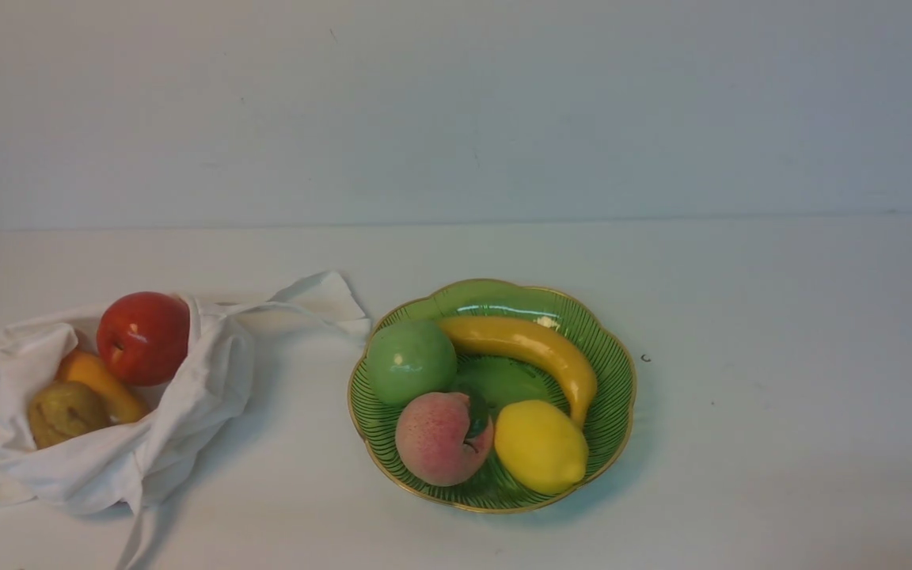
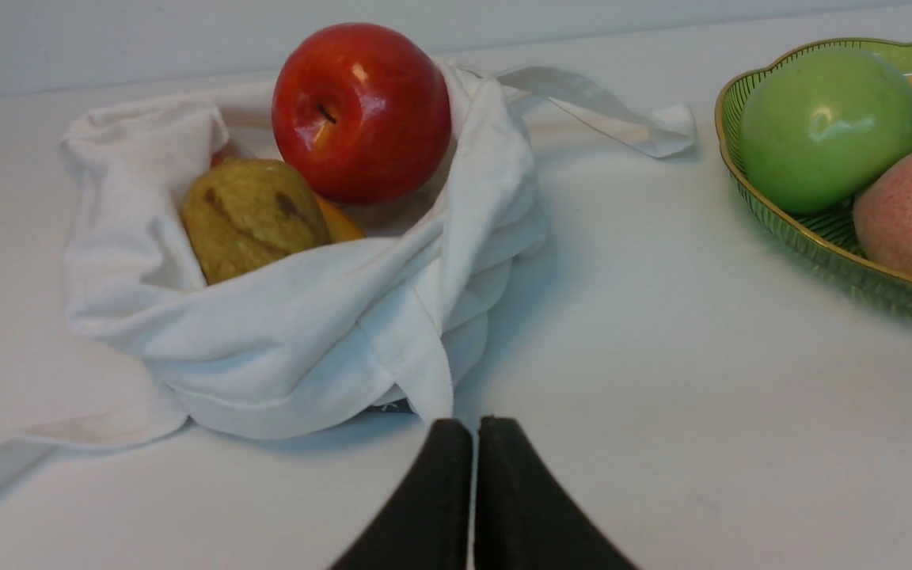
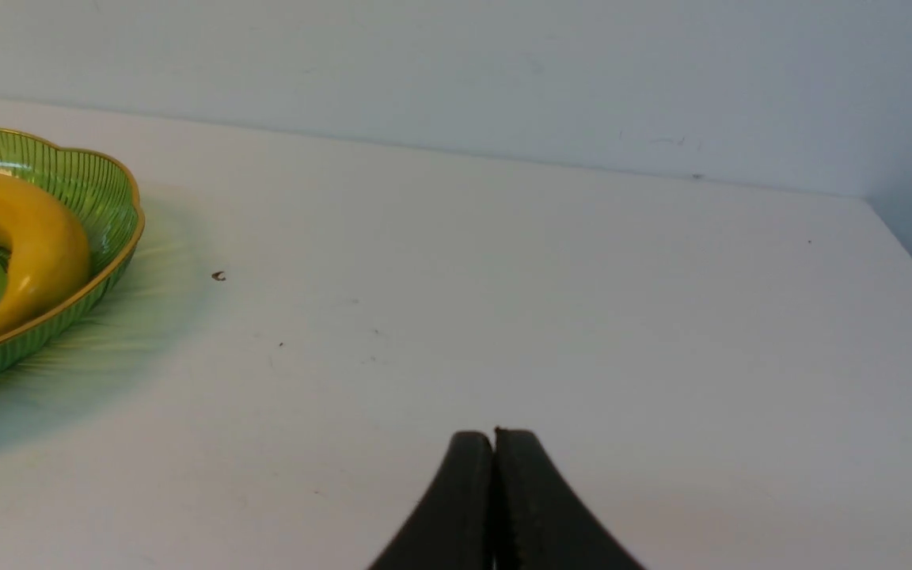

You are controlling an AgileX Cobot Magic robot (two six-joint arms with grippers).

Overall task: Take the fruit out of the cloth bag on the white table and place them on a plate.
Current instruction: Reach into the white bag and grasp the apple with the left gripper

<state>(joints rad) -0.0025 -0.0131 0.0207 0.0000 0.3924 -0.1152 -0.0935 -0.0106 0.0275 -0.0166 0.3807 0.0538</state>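
The white cloth bag [image 1: 115, 443] lies open at the table's left. In it sit a red apple [image 1: 143, 336], an orange elongated fruit [image 1: 100, 384] and a brownish-yellow pear [image 1: 66, 412]. The green plate [image 1: 618, 388] stands mid-table with a green apple [image 1: 411, 362], a banana [image 1: 531, 348], a peach [image 1: 442, 437] and a lemon [image 1: 539, 445]. In the left wrist view my left gripper [image 2: 476, 423] is shut and empty, just short of the bag [image 2: 305, 332], with the apple [image 2: 361, 111] and pear [image 2: 246, 215] beyond. My right gripper [image 3: 494, 435] is shut and empty over bare table, apart from the plate [image 3: 100, 198].
The bag's strap handles trail toward the plate [image 1: 321, 305] and toward the table's near edge [image 1: 135, 538]. A small dark speck [image 1: 645, 358] lies right of the plate. A pale wall runs behind the white table [image 1: 780, 380]. Neither arm shows in the front view.
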